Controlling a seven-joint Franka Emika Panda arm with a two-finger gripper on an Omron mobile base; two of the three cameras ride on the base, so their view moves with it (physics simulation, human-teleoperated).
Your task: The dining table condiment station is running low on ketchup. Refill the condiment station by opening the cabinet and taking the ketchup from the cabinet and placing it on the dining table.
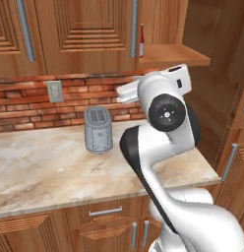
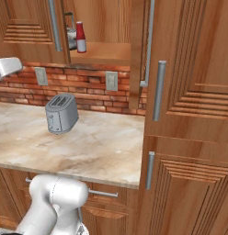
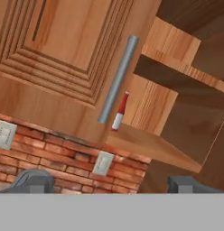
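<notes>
**Cabinet open, ketchup on its bottom shelf, gripper spread below**

In the left base view, the cabinet (image 1: 79,34) spans the top, its carved doors carrying long silver bar handles (image 1: 25,29). At the right edge of the closed door a thin strip of the ketchup (image 1: 141,41) peeks out, standing on the bottom shelf (image 1: 178,55) of the opened section. Below runs the brick wall (image 1: 25,106) with 1 outlet (image 1: 55,91), and a grey toaster (image 1: 98,130) stands on the marble counter (image 1: 45,167). The white arm (image 1: 163,147) rises from the lower right, in front of the counter's right end.

In the right base view, the toaster (image 2: 61,113) sits at the left on the counter (image 2: 102,147). Above it, inside the open cabinet (image 2: 102,27), the ketchup (image 2: 81,37) stands upright near the front edge of the shelf, its red body above a pale lower part, with a grey metal kettle (image 2: 71,32) just beside and partly behind it. A tall wooden unit with vertical bar handles (image 2: 158,90) is at the right.

In the hand view, tilted, the closed door and its handle (image 3: 117,80) lie left; the ketchup (image 3: 120,111) shows just past the handle's lower end, on the shelf (image 3: 150,146). The gripper (image 3: 109,184) has its 2 fingertips (image 3: 39,184) set wide apart, nothing between them, well short of the bottle.
</notes>
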